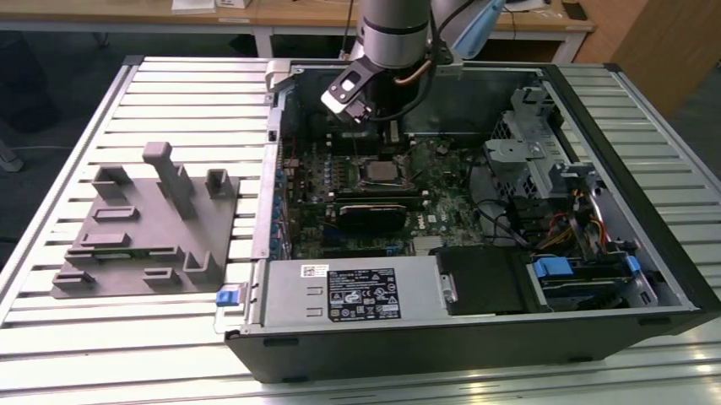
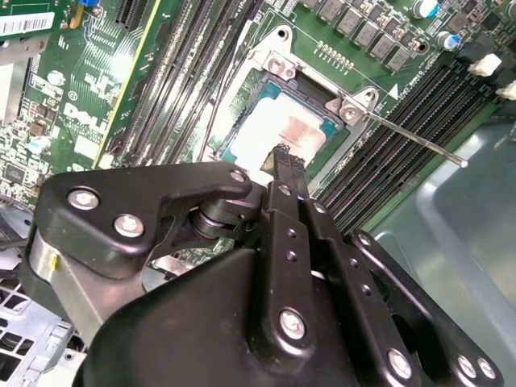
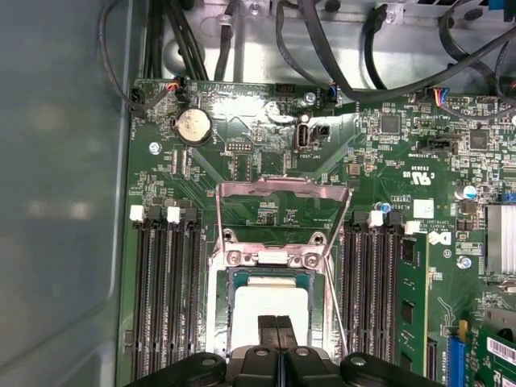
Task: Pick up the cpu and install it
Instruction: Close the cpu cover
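- Hovering in the upper middle of the exterior view, the gripper (image 1: 389, 148) hangs from the arm straight down into the open computer case (image 1: 474, 354), which lies on its side on the slatted tabletop (image 1: 113, 359) so the motherboard (image 1: 457, 211) faces up.
- Its two fingertips (image 3: 268, 329) are pressed together with only a thin seam between them, and nothing shows pinched in that seam.
- The cpu (image 3: 270, 302) lies flat in its socket, pale metal top upward and directly under the closed tips. By my reading it is already set down, not carried.
- In the second wrist view the tips reach to the near edge of the cpu (image 2: 278, 125). Whether they touch it or hang just above, I cannot tell.
- The socket's metal load plate (image 3: 266, 188) is swung up and back, and the thin lever (image 2: 411, 139) sticks out to the side. That leaves the socket uncovered, so the chip sits loose, not yet clamped.
- Memory slots (image 3: 165, 298) flank the socket on both sides, which likely explains the narrow, vertical approach.
- The grey fixture (image 1: 147, 228) rests on the tabletop at the exterior view's left, well apart from the gripper.
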{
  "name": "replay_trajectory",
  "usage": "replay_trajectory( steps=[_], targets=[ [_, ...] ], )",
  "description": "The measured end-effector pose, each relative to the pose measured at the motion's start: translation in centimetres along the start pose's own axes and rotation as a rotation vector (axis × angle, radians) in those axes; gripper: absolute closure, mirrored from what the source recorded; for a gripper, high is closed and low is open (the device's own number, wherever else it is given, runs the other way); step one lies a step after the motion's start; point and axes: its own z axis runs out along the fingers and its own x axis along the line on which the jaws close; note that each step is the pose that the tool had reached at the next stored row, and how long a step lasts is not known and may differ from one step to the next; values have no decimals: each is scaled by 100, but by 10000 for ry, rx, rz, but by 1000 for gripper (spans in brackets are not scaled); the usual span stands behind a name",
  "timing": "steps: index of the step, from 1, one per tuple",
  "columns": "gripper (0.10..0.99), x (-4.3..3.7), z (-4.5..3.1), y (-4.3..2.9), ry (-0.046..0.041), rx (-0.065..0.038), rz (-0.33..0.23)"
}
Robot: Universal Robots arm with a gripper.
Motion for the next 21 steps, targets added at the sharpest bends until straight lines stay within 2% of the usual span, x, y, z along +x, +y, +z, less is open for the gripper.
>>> replay_trajectory(
  steps=[11, 21],
  targets=[
    [980, -1, -36, 1, -1, 1, 0],
    [980, -3, -121, 5, 0, 1, 0]
  ],
)
